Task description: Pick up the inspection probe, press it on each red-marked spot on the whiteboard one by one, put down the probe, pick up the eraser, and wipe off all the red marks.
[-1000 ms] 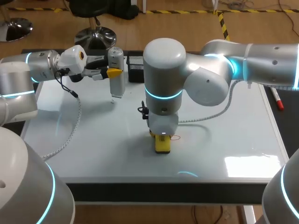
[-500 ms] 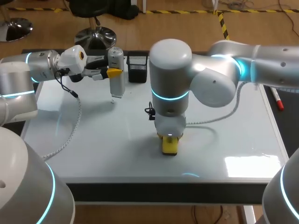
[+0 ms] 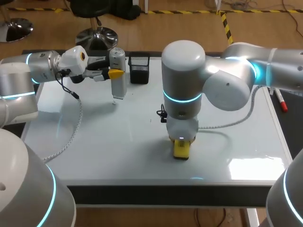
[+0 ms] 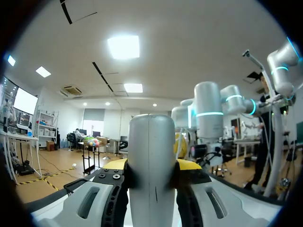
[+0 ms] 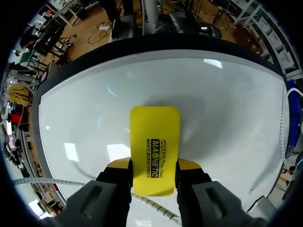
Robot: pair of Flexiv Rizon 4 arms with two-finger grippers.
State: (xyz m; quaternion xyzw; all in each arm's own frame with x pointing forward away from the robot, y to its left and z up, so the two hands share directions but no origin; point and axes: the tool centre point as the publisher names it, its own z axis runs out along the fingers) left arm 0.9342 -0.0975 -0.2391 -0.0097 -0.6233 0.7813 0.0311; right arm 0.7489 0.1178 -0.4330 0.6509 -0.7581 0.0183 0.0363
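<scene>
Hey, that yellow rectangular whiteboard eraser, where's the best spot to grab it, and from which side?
Take the yellow rectangular eraser across its two long straight sides, coming down from above. It lies flat on the white whiteboard, and its narrow width suits a two-sided pinch; the right pincer is shut on it exactly this way.

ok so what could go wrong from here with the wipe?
1. The cable trails across the left side of the whiteboard; wiping that way, the eraser in the right gripper could snag it.
2. The left gripper holds the probe over the whiteboard, so a wide sweep might bring the arms together.
</scene>
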